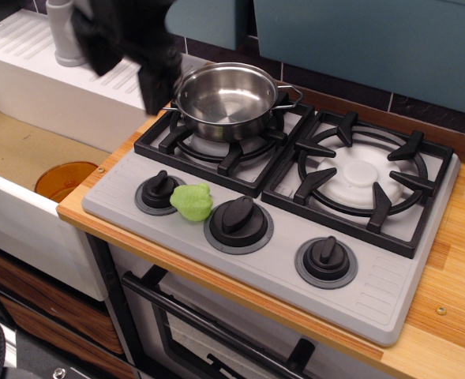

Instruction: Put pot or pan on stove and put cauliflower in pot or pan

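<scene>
The shiny steel pan (pixel 226 101) stands upright and empty on the left burner grate of the grey stove (pixel 378 288). The light-green cauliflower (pixel 192 202) lies on the stove's front panel between the left knob (pixel 158 193) and the middle knob (pixel 238 217), touching or nearly touching both. My gripper (pixel 129 73) is a dark, motion-blurred shape in the air just left of the pan, above the stove's back left corner. Its two fingers (pixel 159 88) look spread apart and hold nothing. It hides the pan's left handle.
A white sink with an orange drain disc (pixel 64 179) lies to the left, with a grey faucet (pixel 61 35) and ribbed drainboard behind. The right burner grate (pixel 364 175) is bare. A wooden counter (pixel 453 260) borders the stove. An oven handle runs below the front edge.
</scene>
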`<state>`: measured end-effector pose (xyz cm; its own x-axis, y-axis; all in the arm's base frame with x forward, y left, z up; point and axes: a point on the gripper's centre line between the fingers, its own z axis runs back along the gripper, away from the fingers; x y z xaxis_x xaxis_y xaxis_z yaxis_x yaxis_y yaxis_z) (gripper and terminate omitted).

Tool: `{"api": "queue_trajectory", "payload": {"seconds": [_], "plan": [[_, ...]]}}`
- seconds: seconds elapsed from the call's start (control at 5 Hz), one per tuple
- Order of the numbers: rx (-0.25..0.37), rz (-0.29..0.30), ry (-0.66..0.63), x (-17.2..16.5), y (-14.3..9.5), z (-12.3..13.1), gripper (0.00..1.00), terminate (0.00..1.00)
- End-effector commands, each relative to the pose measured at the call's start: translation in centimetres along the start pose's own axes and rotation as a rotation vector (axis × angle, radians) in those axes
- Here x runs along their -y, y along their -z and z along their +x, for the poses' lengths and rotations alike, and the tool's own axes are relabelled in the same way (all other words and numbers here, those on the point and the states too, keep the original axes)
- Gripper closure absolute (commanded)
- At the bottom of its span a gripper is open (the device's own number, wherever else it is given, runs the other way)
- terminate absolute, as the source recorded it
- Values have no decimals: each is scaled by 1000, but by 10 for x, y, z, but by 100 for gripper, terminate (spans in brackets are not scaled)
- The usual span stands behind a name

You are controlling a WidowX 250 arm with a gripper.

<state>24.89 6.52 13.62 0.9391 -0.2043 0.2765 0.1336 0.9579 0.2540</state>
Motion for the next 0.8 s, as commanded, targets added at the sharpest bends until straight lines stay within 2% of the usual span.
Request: {"api": "queue_trajectory", "payload": {"seconds": [0.0,0.6], "plan": [[74,19,-10,12,11,-4,0,0],[73,-97,-23,29,43,-1,0,0]]}}
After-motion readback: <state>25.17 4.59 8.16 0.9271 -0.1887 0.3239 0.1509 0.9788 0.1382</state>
